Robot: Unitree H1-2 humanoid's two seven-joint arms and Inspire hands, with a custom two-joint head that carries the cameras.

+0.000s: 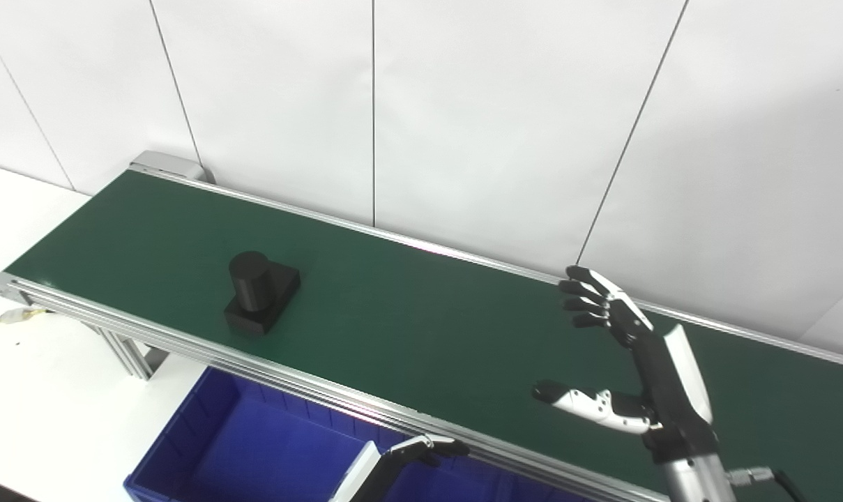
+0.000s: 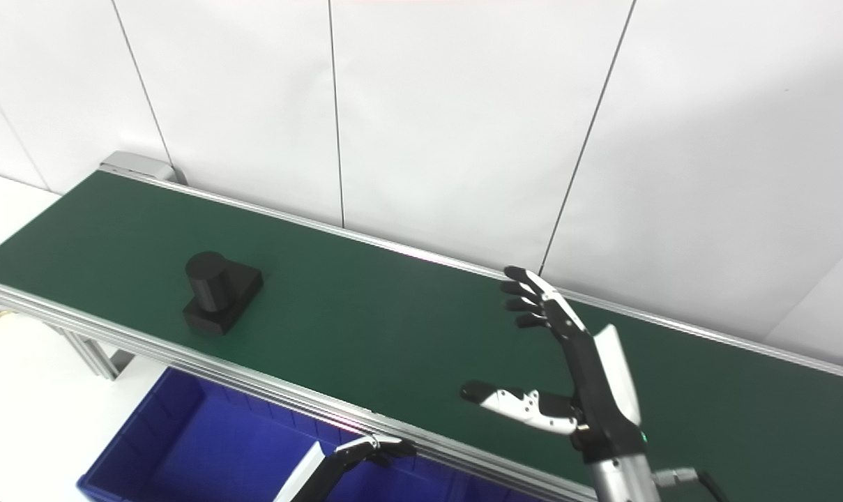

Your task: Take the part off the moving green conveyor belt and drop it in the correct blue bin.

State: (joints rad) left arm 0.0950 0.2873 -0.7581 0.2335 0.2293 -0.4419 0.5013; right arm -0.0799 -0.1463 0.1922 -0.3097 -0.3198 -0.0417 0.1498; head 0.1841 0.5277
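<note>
The black part, a stubby cylinder on a square base, sits on the left stretch of the green conveyor belt, close to its near rail. The right hand hovers over the belt well off to the right, fingers spread wide and holding nothing. The left hand pokes up at the near edge over the blue bin, and you can't really tell whether it's open or closed.

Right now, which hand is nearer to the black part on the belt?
Left. The left hand sits low by the belt's near rail, over the blue bin, to the right of the black part. The right hand hovers open over the belt, farther right.
</note>
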